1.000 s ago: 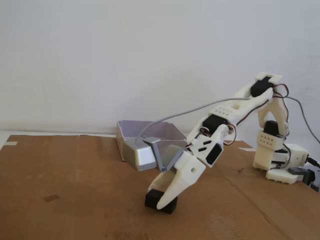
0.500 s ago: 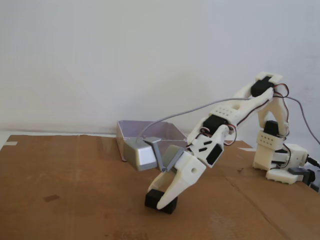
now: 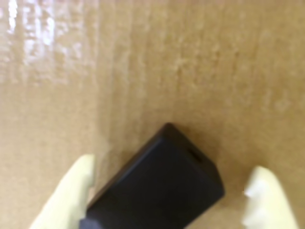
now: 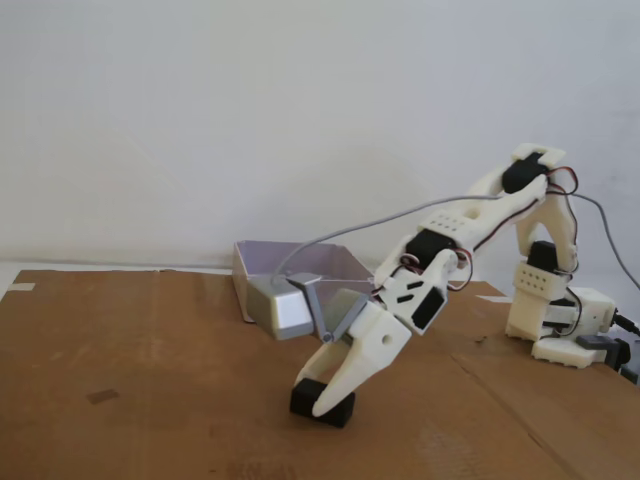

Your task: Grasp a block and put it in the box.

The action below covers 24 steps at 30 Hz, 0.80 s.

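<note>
The block (image 3: 159,186) lies on the brown cardboard (image 3: 190,67) that covers the bench, turned at a slant between the two pale fingers (image 3: 71,191) in the wrist view. There the fingers stand apart, one on each side of the block; the left one looks close against it and the right one has a strip of cardboard showing between, so no firm clamp is seen. The fixed view shows what the wrist camera misses: the white arm (image 4: 450,240) reaching down from its base at the right, the gripper (image 4: 325,395) lowered over the block (image 4: 320,402), and the box (image 4: 300,265) well behind, near the wall, partly hidden by a grey camera cube (image 4: 280,308)
</note>
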{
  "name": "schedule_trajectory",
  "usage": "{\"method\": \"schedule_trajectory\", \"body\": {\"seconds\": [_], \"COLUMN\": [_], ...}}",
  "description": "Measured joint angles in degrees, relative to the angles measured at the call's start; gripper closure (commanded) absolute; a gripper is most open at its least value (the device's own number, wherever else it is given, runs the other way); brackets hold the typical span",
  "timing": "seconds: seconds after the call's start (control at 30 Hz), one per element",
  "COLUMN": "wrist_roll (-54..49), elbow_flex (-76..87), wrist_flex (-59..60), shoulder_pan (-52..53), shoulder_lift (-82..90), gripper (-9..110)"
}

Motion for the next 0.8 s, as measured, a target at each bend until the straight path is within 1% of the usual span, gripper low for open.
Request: {"method": "schedule_trajectory", "body": {"seconds": [0.43, 0.5, 0.7, 0.8], "wrist_roll": [0.0, 0.0, 0.0, 0.0], "elbow_flex": [0.0, 0.0, -0.1, -0.1], "wrist_flex": [0.0, 0.0, 1.8, 3.3], "shoulder_pan": [0.0, 0.0, 0.0, 0.0], "shoulder_lift": [0.0, 0.0, 0.0, 0.1], "gripper": [69, 72, 87, 91]}}
